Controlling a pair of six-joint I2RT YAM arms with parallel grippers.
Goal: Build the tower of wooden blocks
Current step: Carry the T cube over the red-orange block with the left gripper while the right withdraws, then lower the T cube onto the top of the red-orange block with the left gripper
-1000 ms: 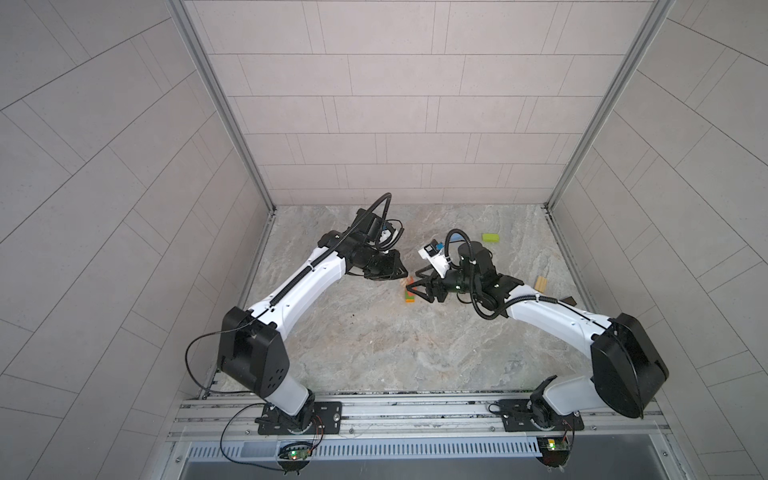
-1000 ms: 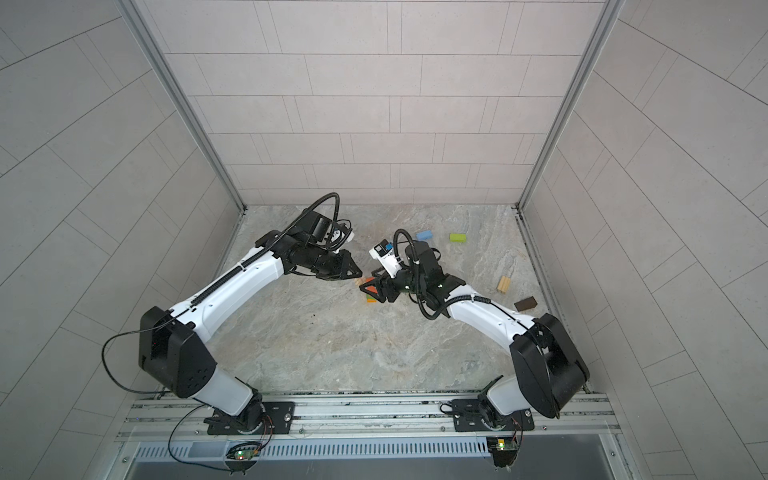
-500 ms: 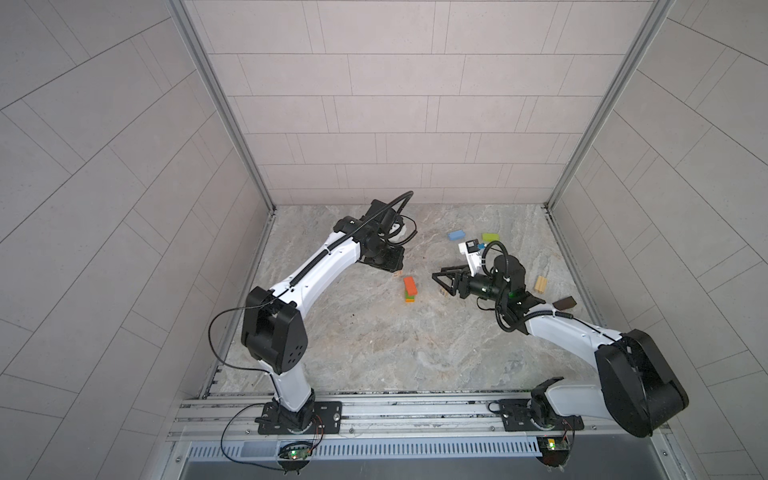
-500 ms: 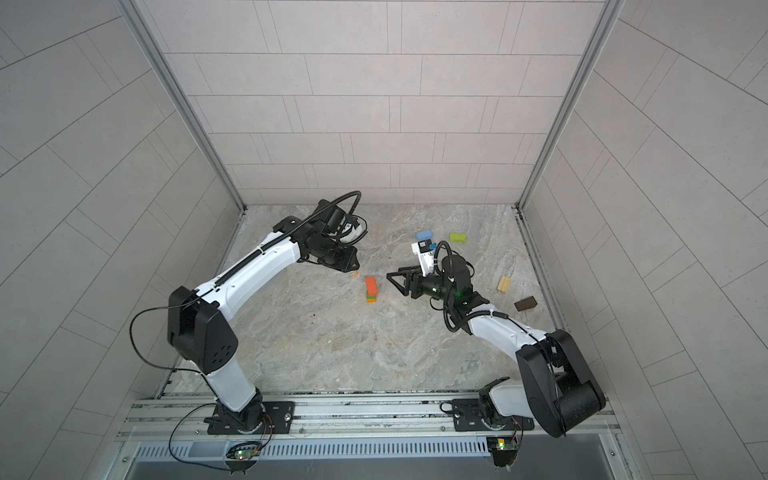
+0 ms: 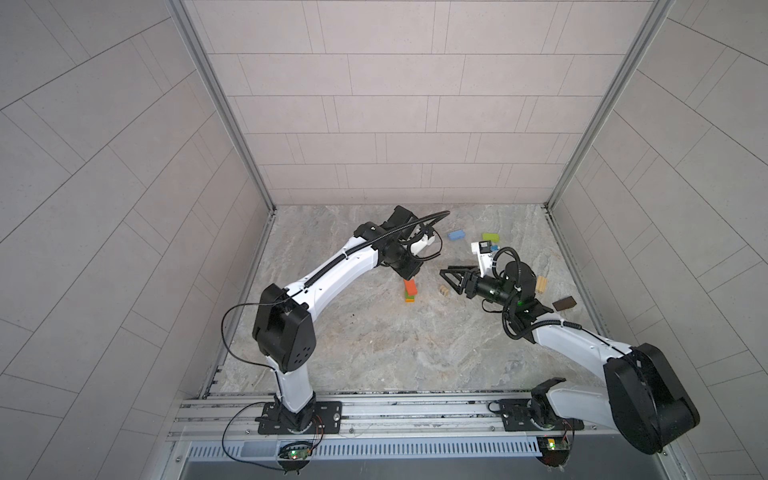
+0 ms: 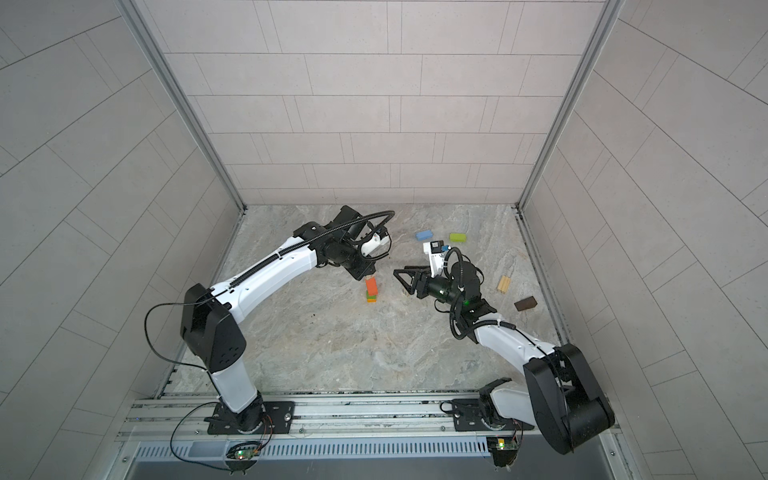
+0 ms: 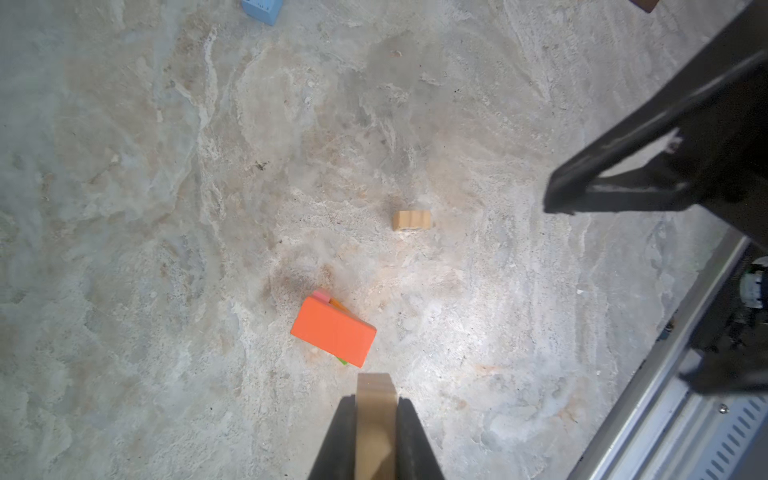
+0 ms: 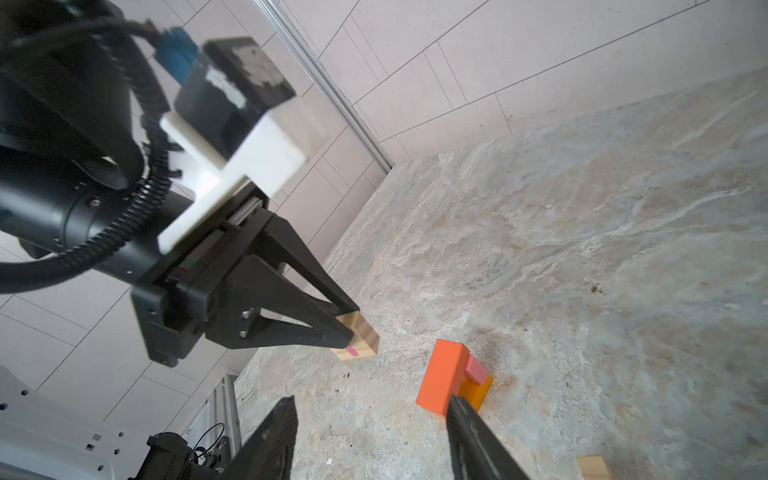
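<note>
- The left gripper (image 7: 374,397) is gripping a tan block (image 7: 374,415), hovering just above the tower (image 5: 410,289) in both top views.
- The tower, orange on top, is standing at frame centre.
- The right gripper (image 5: 451,279) is hanging with jaws apart and empty, just right of it.

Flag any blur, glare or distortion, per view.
Both top views: sharp, evenly lit, walls splayed by the wide lens. Left wrist: bright patch on the marble floor beside the tower; the held tan block looks soft. Right wrist: left gripper and tower crisp, the white camera mount behind it blurred.
</note>
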